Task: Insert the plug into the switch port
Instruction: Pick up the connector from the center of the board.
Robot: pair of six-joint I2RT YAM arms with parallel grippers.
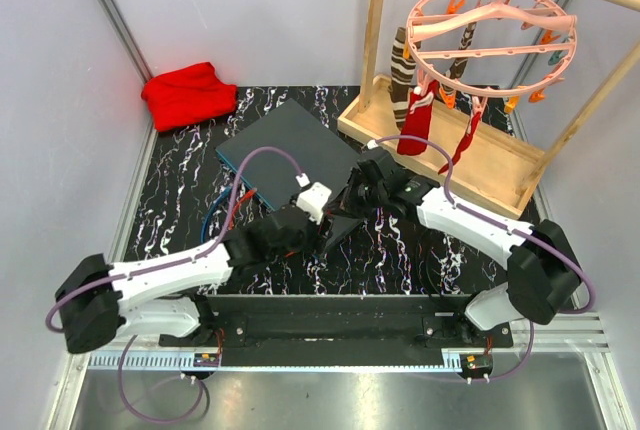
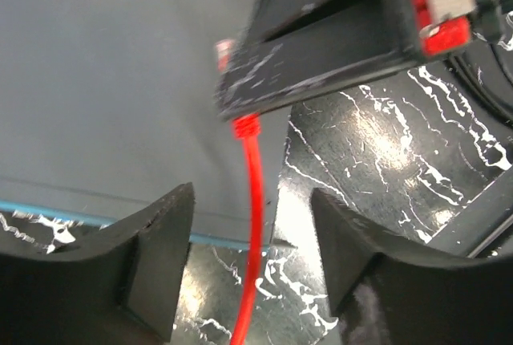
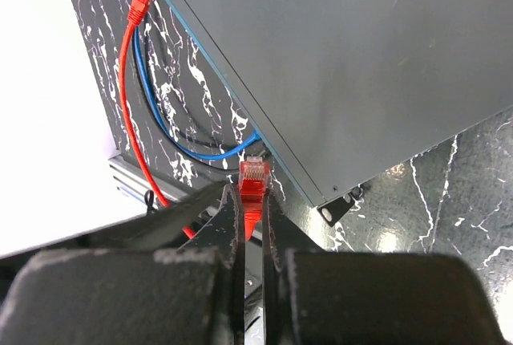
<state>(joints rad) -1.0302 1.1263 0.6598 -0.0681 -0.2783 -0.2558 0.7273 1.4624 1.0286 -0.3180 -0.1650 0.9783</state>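
Marbled black desk point(image 1: 180, 185) with flat dark-grey, teal-edged switch point(image 1: 300, 145); right end effector point(image 3: 252, 200) clamped on red plug point(image 3: 253, 176), left end effector point(image 2: 250, 225) spread apart.

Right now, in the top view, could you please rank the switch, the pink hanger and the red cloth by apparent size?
Largest: switch and pink hanger, which have a similar spread. The hanger hangs nearer the camera, so I won't rank them.
Smallest: red cloth.

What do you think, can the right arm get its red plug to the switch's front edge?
Probably yes: the right gripper pinches the red plug short of the teal edge of the switch, though a blue cable crowds that spot.
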